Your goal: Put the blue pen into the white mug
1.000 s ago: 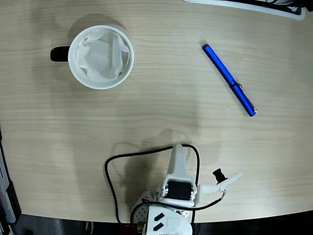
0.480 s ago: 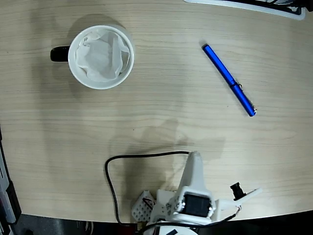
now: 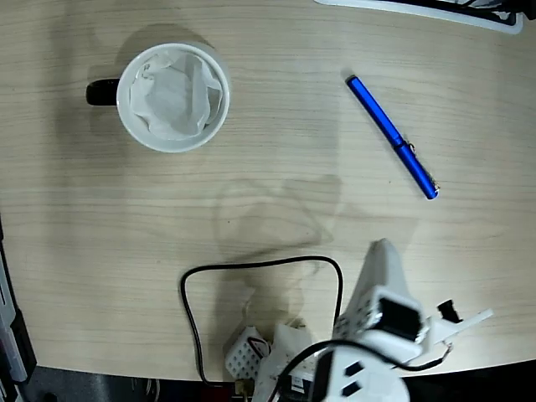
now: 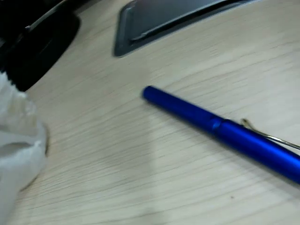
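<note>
Two task things lie on the pale wood bench (image 3: 276,142) in the fixed view. Taking the white mug (image 3: 173,97) as the landmark, it stands upright with its black handle (image 3: 102,92) pointing left and crumpled white paper (image 3: 174,92) inside. The blue pen (image 3: 392,137) lies flat well to the right of the mug, apart from it, slanting down to the right, its thin metal clip near the lower end. The white arm (image 3: 377,322) sits far below and to the right of the mug at the bench's near edge, below the pen and clear of it, with a black cable (image 3: 219,276) looping to its left. Whether the gripper is spread or pressed together cannot be told here.

Wrist view: the blue pen (image 4: 220,131) crosses the bench diagonally, clip (image 4: 269,136) uppermost. A blurred white shape (image 4: 18,150) fills the left edge, and a grey flat tray-like object (image 4: 164,21) lies beyond the pen. The white shape is a gripper finger.
</note>
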Robot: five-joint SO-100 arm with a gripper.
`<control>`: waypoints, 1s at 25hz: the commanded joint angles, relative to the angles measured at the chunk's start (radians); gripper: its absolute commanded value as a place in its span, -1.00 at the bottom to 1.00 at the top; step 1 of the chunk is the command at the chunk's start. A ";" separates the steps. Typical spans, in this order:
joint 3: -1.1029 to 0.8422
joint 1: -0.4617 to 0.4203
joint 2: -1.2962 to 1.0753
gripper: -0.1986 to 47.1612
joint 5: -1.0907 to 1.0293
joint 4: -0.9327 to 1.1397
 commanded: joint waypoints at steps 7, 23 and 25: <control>-0.265 0.084 -0.318 -0.99 0.029 0.038; -0.649 0.153 -0.813 -0.67 0.115 0.153; -0.661 0.153 -0.839 -0.56 0.117 0.153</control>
